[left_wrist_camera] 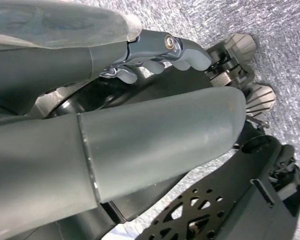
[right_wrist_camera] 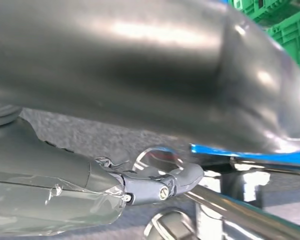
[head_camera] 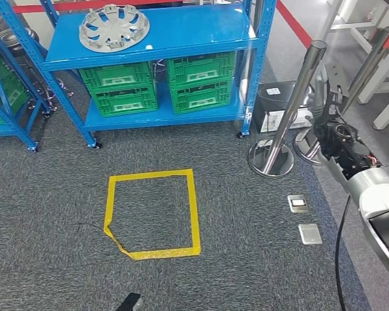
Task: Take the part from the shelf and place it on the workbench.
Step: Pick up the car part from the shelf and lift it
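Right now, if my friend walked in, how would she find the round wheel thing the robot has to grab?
Look for the blue metal shelf rack standing behind the yellow tape square on the grey carpet. The round silver-grey plastic wheel cover lies flat on the rack's top board, towards its left end. Everything beneath it is a boxy green plastic crate; it is the only round, spoked, pale thing there.

Bright even light, blurred wrist close-ups

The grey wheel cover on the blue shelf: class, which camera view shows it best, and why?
The head view. There the wheel cover lies whole and flat on the top board of the blue shelf. The right wrist view catches a blue shelf edge and green crates, not the cover. The left wrist view looks at carpet.
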Controlling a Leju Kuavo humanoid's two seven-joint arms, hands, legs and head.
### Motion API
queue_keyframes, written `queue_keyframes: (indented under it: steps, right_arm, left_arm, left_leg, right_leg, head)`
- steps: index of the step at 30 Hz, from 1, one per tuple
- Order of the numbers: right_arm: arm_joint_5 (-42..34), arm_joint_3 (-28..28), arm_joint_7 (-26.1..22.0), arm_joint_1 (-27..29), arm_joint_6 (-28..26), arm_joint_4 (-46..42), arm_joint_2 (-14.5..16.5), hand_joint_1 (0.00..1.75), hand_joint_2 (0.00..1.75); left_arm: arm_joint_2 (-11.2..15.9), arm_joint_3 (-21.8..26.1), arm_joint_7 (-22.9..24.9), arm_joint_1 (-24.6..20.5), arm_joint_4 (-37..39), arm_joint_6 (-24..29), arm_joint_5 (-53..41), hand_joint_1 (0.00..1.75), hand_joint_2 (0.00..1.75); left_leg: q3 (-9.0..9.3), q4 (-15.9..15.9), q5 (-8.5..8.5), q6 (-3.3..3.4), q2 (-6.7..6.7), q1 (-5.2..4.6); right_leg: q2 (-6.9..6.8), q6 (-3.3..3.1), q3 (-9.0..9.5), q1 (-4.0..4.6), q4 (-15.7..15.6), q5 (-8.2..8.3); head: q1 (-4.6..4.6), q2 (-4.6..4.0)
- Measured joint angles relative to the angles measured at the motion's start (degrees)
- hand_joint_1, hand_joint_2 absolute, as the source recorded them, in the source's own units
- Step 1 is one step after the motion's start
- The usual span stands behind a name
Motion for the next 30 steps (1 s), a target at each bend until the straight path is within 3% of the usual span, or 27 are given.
queue_keyframes:
  steps: [5, 10, 30]
  right_arm:
    - [6.14, -1.45, 0.66, 0.47, 1.26, -3.84, 0.24, 0.00, 0.00]
    - [10.21, -1.86, 0.86, 0.18, 3.02, -5.53, 3.06, 0.00, 0.00]
    - [18.78, 1.61, -5.30, -2.05, 8.85, -4.46, 23.37, 0.00, 0.00]
  left_arm:
    - [0.04, -0.75, 0.59, -0.50, 0.00, -0.04, -0.24, 0.00, 0.00]
    - [0.02, -1.21, 0.59, -1.11, 0.00, -1.16, -0.16, 0.00, 0.00]
    - [-0.41, -2.09, -1.31, -1.07, 0.24, -0.42, 1.95, 0.00, 0.00]
  left_leg:
    - [-0.02, -0.04, 0.00, 0.00, -0.02, -0.01]
    - [-0.01, -0.04, 0.01, -0.01, -0.01, -0.02]
    - [-0.05, -0.09, 0.04, -0.09, -0.01, 0.20]
  right_leg:
    - [0.00, 0.00, 0.04, 0.02, 0.01, 0.00]
    - [0.00, 0.00, 0.05, 0.07, 0.02, 0.00]
    - [0.01, -0.04, -0.04, 0.12, 0.06, -0.02]
  head:
    - [0.01, 0.01]
    - [0.01, 0.01]
    - [0.00, 0.00]
